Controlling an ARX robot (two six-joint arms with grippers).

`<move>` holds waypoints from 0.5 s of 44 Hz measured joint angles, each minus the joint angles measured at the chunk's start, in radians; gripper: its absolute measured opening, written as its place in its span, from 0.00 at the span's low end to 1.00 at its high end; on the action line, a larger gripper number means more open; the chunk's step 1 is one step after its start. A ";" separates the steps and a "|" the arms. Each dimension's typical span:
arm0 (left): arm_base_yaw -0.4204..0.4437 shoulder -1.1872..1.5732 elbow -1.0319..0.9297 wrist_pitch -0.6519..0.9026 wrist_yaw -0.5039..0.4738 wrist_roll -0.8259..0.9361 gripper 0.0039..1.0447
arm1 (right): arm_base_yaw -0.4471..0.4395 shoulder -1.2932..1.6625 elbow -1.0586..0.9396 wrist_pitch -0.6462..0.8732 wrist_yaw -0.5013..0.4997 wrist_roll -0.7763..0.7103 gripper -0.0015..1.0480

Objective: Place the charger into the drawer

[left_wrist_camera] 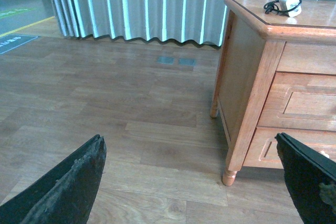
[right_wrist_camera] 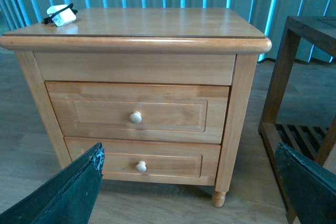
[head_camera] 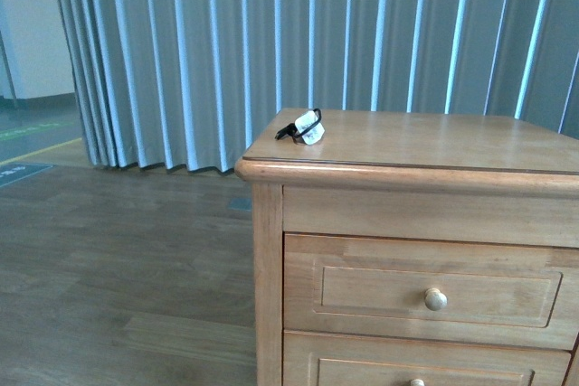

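The charger [head_camera: 308, 126], a small white plug block with a black cable coiled on it, lies on the top of the wooden nightstand near its back left corner. It also shows in the left wrist view [left_wrist_camera: 286, 3] and the right wrist view [right_wrist_camera: 59, 15]. The upper drawer [head_camera: 434, 291] is closed, with a round knob [head_camera: 435, 298]; it also shows in the right wrist view [right_wrist_camera: 136, 111]. My left gripper [left_wrist_camera: 194, 182] is open and empty, low over the floor to the left of the nightstand. My right gripper [right_wrist_camera: 194, 182] is open and empty, in front of the drawers. Neither arm shows in the front view.
The lower drawer [right_wrist_camera: 140, 158] beneath is also closed. A dark wooden slatted stand [right_wrist_camera: 299, 77] sits just right of the nightstand. Grey-blue curtains [head_camera: 271, 33] hang behind. Wood floor [left_wrist_camera: 131, 114] stretches to the left.
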 joint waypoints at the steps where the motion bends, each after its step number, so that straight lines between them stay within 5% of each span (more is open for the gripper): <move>1: 0.000 0.000 0.000 0.000 0.000 0.000 0.94 | 0.000 0.000 0.000 0.000 0.000 0.000 0.92; 11: 0.000 0.000 0.000 0.000 0.000 0.000 0.94 | 0.000 0.000 0.000 0.000 0.000 0.000 0.92; 16: 0.000 0.000 0.000 0.000 0.000 0.000 0.94 | 0.046 0.058 0.000 0.058 0.154 0.004 0.92; 22: 0.000 0.000 0.000 0.000 0.000 0.000 0.94 | 0.082 0.232 0.003 0.190 0.215 0.004 0.92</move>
